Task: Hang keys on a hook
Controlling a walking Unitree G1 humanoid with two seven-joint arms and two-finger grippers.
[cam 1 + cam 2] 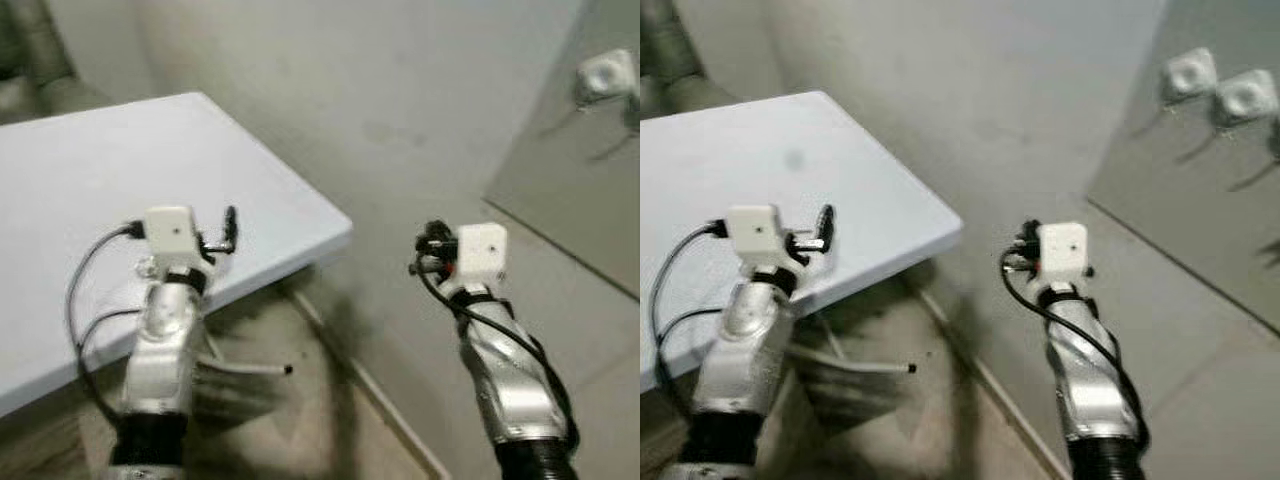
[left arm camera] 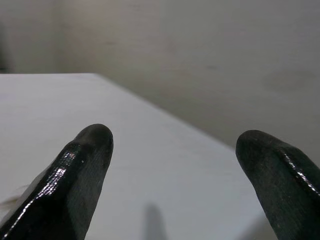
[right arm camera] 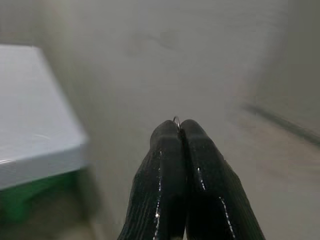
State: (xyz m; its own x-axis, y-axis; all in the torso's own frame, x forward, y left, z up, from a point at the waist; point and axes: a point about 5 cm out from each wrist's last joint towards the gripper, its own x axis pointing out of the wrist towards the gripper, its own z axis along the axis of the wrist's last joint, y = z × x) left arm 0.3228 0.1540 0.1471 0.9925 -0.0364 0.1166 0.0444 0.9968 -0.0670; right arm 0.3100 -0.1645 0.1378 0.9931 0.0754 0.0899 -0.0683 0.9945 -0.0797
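Fingers of the right hand [image 3: 181,131] are pressed together, a thin arc of wire, likely the key ring [image 3: 176,119], peeking out at their tips; the keys themselves cannot be made out. From that hand, raised near the wall, two pale knobs that may be hooks [image 1: 1220,88] sit up and to the right on the grey panel [image 1: 590,190], close together, and the right arm is the nearer. Left hand [image 2: 172,150] hangs spread over the white bench [image 1: 90,190], gripping nothing.
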